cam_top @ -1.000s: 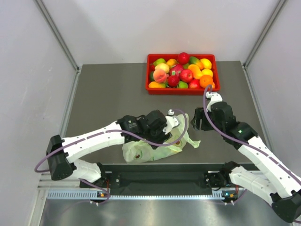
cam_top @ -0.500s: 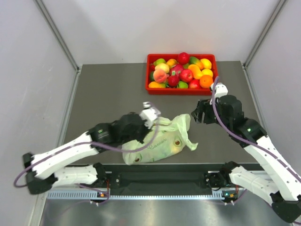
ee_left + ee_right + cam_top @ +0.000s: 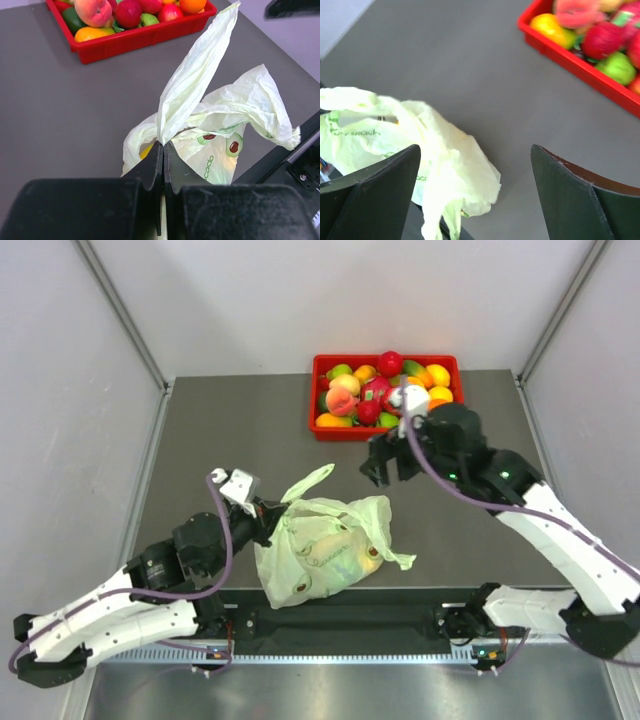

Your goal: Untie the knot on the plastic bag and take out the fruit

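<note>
Grey tabletop, white walls. Plastic bag (image 3: 322,552) lies near-centre, just right of left gripper (image 3: 163,150), whose jaws are clenched on one handle loop (image 3: 192,85), drawn up taut. Right gripper (image 3: 475,170) hovers just far of bag, jaws spread, holding nothing. No knot lump seen; loops look apart, prob. untied. Bag = thin, light, slippery film, prob. tears easily; best grip is loops or mouth rim, not body. Fruit (image 3: 371,561) shows yellow through film, inside bag. Vs 0.5 s ago: left arm is further left w/ loop lifted; right gripper is further left and far, nearer red tray (image 3: 384,434).
</note>
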### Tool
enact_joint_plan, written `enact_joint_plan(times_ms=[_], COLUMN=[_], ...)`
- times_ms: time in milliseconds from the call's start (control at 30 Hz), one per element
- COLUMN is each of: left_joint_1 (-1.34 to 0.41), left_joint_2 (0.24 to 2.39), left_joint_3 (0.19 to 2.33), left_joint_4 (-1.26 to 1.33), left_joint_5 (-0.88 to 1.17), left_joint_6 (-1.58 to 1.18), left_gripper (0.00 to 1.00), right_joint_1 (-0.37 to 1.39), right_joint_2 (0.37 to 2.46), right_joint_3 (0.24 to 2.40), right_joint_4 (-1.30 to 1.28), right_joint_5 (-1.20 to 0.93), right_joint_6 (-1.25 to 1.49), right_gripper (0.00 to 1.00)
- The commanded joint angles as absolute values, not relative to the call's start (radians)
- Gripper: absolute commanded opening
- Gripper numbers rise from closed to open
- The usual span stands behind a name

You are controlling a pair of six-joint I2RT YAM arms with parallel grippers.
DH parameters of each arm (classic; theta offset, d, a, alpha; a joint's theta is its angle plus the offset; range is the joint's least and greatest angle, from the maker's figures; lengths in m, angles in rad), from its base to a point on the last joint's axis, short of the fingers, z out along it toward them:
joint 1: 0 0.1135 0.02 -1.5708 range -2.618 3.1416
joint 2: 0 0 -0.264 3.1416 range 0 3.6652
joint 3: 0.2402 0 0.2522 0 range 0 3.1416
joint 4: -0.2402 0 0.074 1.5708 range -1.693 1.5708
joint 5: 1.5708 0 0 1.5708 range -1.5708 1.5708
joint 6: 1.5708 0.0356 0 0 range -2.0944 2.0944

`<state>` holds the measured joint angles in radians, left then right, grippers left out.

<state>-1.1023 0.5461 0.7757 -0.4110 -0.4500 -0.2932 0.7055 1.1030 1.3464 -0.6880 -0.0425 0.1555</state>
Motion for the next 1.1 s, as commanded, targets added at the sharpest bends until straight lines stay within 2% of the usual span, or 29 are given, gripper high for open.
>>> enact_joint_plan(times_ms=[0, 267, 467, 733, 833, 1033, 1067], left_joint_1=[-1.104, -1.106, -1.106, -1.106, -1.106, -1.106, -1.104], left_joint_2=[0.555, 0.477, 0.423, 0.417, 0.414, 0.407, 0.405], left_joint_3=[0.767, 0.761, 0.742, 0.742, 0.742, 0.742, 0.742], left_joint_4=[-0.331, -0.336, -0.344, -0.348, -0.341, -0.336, -0.336], left_joint_5=[-0.453, -0.483, -0.497, -0.48, -0.468, -0.445, -0.443], left_joint_6=[-0.341, -0.367, -0.379, -0.388, -0.39, -0.387, -0.387], left_gripper=[0.0, 0.0, 0.0, 0.0, 0.0, 0.0, 0.0], right_joint_1=[0.823, 0.952, 0.974, 0.976, 0.976, 0.931, 0.922], right_joint_2=[1.215, 1.408, 1.476, 1.54, 1.571, 1.594, 1.589], right_joint_3=[1.429, 1.431, 1.425, 1.416, 1.428, 1.442, 1.434], right_joint_4=[-0.727, -0.712, -0.696, -0.672, -0.667, -0.641, -0.628], right_joint_5=[-0.009, -0.006, -0.006, -0.02, 0.03, 0.138, 0.14], right_joint_6=[0.057, 0.012, 0.009, 0.026, 0.038, 0.104, 0.119], right_gripper=[0.92, 0.93, 0.93, 0.88, 0.81, 0.58, 0.51])
